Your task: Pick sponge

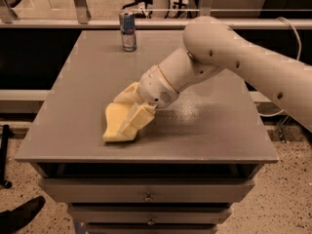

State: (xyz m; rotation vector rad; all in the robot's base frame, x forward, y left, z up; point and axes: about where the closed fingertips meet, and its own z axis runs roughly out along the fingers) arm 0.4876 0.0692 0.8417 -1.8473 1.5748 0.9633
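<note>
Because the sponge (111, 124) looks soft and light, the spread-open end effector (120, 115), left of centre, should pinch its sides.

place: lab or workshop | cues: grey drawer cabinet (97, 189), speckled floor (292, 206) | jaws at sponge (113, 122)

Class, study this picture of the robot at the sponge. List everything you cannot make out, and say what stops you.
Camera view:
- sponge: its right part is hidden under the claw, which sits on it near the front edge of the table.
- can: label too blurred to read.
- arm: cut off by the right edge.
- drawers: lower ones cut off by the bottom edge.
</note>
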